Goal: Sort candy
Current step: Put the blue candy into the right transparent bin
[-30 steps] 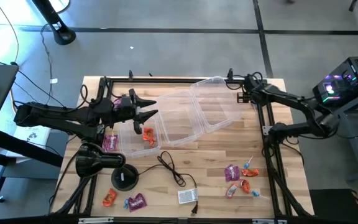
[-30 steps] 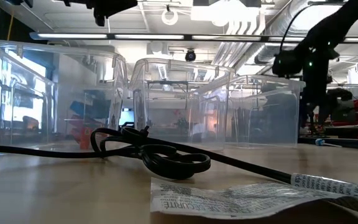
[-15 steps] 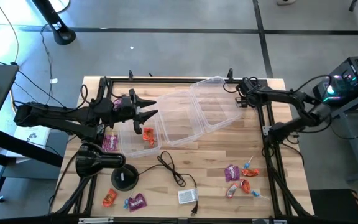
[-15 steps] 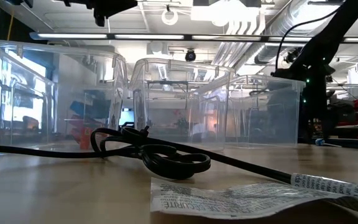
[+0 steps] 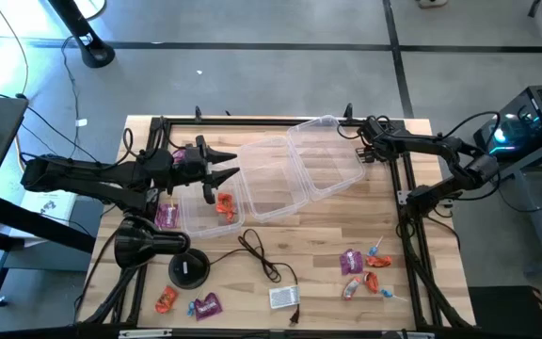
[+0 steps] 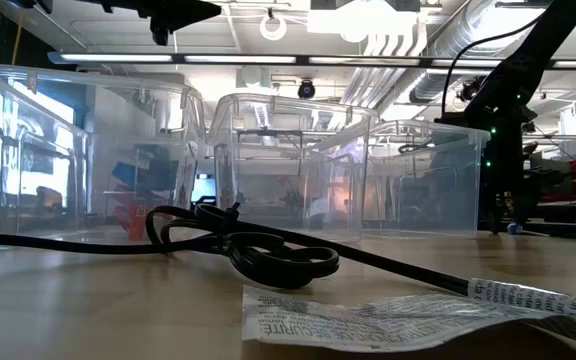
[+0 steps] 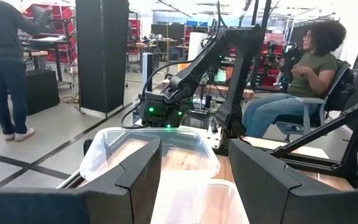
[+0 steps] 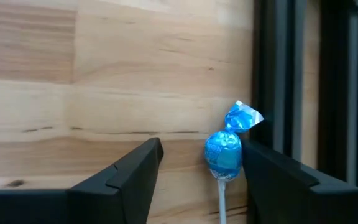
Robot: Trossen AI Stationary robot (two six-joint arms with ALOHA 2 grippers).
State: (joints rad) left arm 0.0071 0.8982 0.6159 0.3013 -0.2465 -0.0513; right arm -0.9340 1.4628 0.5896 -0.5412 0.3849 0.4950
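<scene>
The pale wooden plank table [image 5: 327,235] carries three clear plastic bins [image 5: 271,179] in a diagonal row across its back half. Near the front edge lie a coiled black cable [image 5: 262,254] and a small white rectangular paper tag. Wrapped candies cluster toward the front right corner [image 5: 360,268] and the front left corner [image 5: 186,301].
</scene>
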